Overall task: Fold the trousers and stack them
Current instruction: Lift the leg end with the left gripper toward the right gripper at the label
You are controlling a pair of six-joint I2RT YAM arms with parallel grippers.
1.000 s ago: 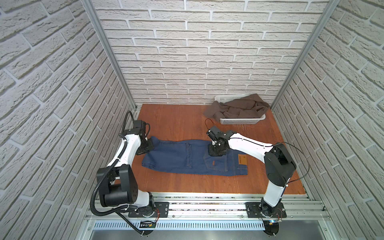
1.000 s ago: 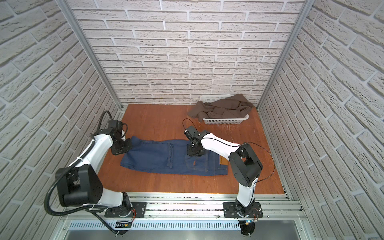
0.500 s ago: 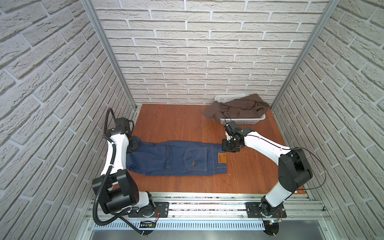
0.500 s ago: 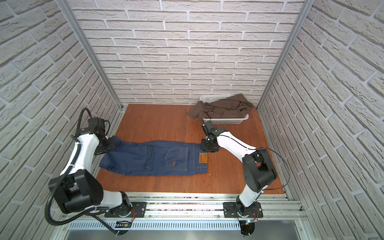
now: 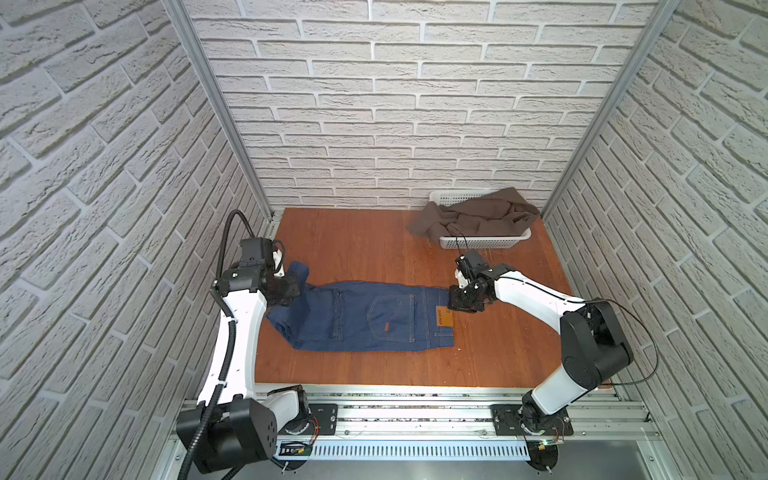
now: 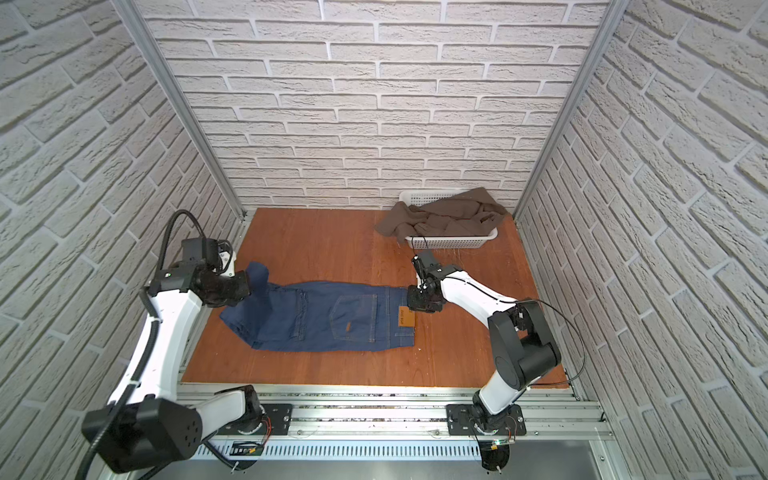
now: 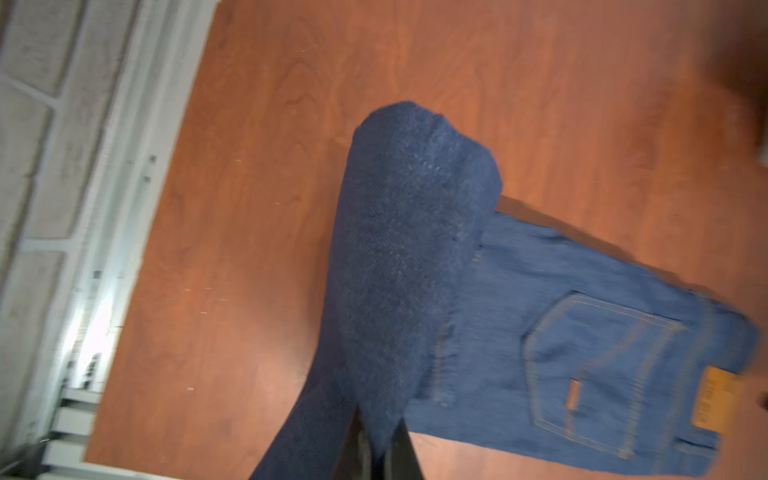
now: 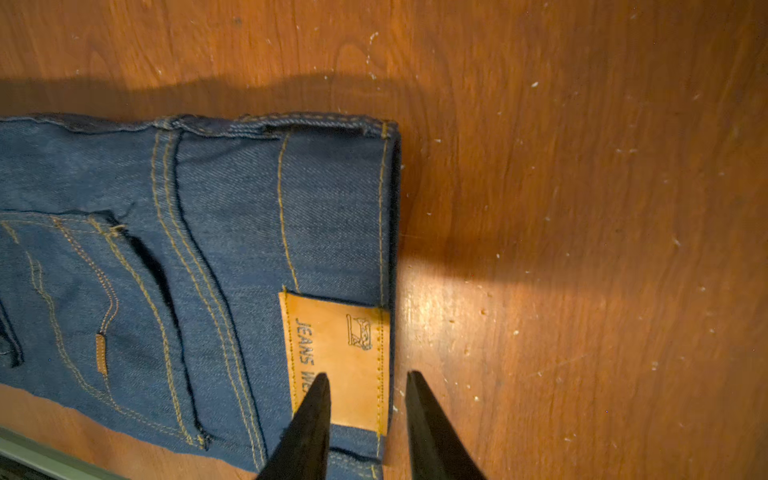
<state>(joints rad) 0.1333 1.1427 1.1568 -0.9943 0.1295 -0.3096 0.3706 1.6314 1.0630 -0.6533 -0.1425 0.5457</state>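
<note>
The trousers [image 5: 365,318] [image 6: 324,320] are dark blue jeans lying folded lengthwise on the wooden table, waistband to the right, tan patch [image 8: 336,357] facing up. My left gripper [image 5: 293,286] [image 6: 243,286] is at their left end, shut on a raised fold of denim; in the left wrist view the cloth [image 7: 415,249] runs up out of the closed gripper [image 7: 382,461]. My right gripper [image 5: 459,305] [image 8: 368,378] stands open at the far right corner of the waistband, one finger [image 8: 316,411] over the patch and one over bare wood.
A white basket [image 5: 482,242] [image 6: 449,241] with a brown garment [image 5: 478,216] draped over it stands at the back right. Brick walls close in the table [image 5: 374,249] on three sides, and a metal rail runs along its front edge.
The trousers slid left as my left gripper pulled their end; that gripper has now come back right with the fold raised. My right gripper moved from mid-trousers to the waistband corner.
</note>
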